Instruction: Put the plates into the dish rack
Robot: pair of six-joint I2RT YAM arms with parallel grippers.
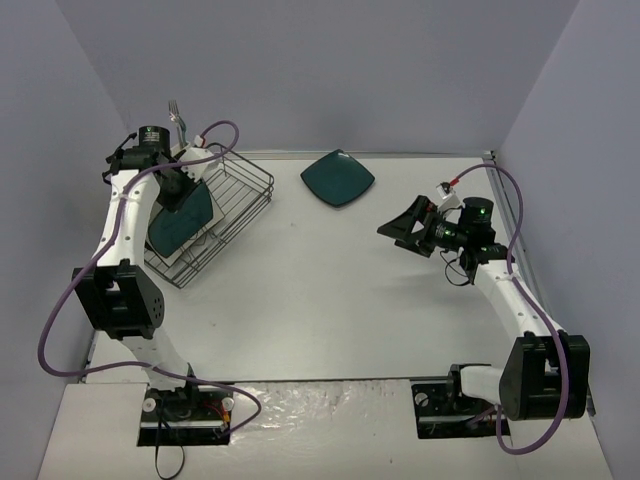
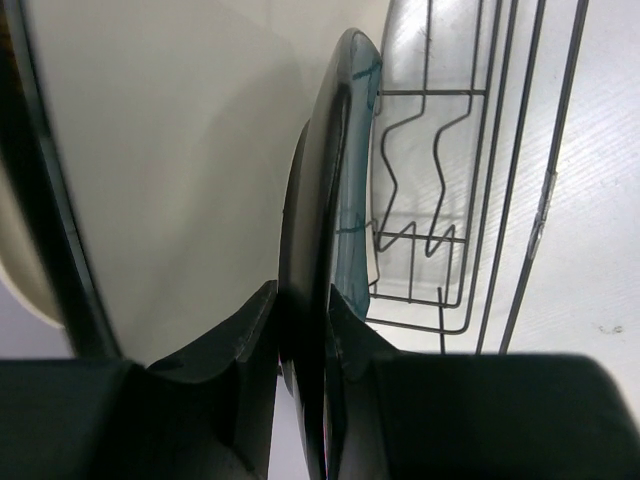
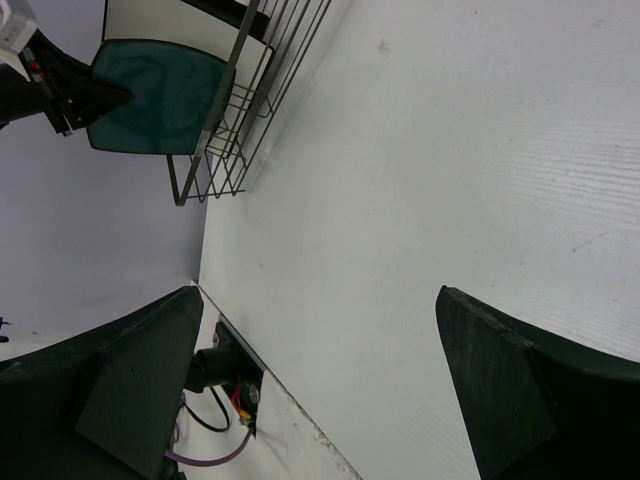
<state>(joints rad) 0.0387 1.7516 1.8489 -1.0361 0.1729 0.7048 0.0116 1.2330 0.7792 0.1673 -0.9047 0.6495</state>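
The left pincer (image 2: 305, 315), clamped on an upright dark teal plate's (image 1: 185, 220) rim, holds it at the dish rack (image 1: 248, 190); next it likely needs lowering between dividers and releasing, while the right pincer (image 1: 402, 228) gapes empty.

The dish rack (image 1: 240, 195) is sitting at the far left of the table (image 1: 330, 300), turned at an angle to its edges. The left gripper (image 2: 303, 330) is pinching a plate (image 1: 183, 225) by its rim, and that plate is standing on edge over the rack's left part. A second plate (image 3: 170, 18) is standing just beside it, on the side toward the left wall. A fork (image 1: 174, 108) is sticking up at the rack's far corner. A third plate (image 1: 338, 178) is lying flat on the table to the right of the rack, near the far edge and apart from it. The right gripper (image 1: 405, 228) is hovering over the table's right side, nearer than the third plate and well apart from the rack.
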